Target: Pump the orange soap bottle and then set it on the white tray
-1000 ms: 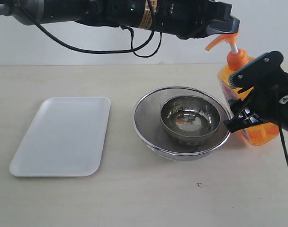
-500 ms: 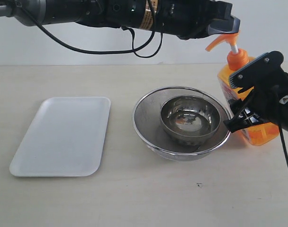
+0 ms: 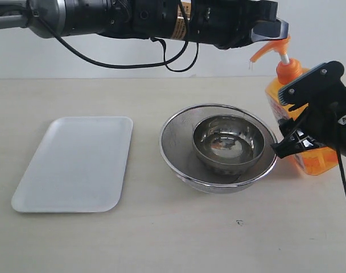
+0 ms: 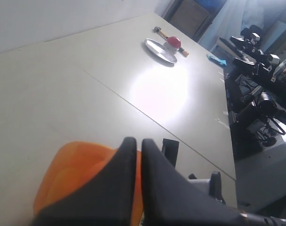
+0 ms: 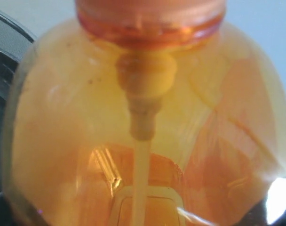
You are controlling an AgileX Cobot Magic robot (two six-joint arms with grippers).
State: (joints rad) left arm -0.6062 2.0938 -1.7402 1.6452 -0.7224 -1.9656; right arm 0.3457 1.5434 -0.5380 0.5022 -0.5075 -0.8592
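Orange soap bottle (image 3: 318, 162) nudged a hair toward 3 o'clock | sits on bench (image 3: 161, 239) at 3 o'clock of steel bowls (image 3: 178, 165), white tray (image 3: 76, 165) off at 9 | left fingers (image 4: 129, 179) pinched together over pump head (image 3: 268, 48), right fingers (image 3: 307, 79) clamping body | risk: off-centre push slips, tips bottle bowlward

Exterior view: orange soap bottle (image 3: 320, 163) body mostly hidden behind right gripper (image 3: 280, 123); left arm (image 3: 133, 14) cut by frame edge. Right wrist view: bottle blurred, cropped at top and bottom.
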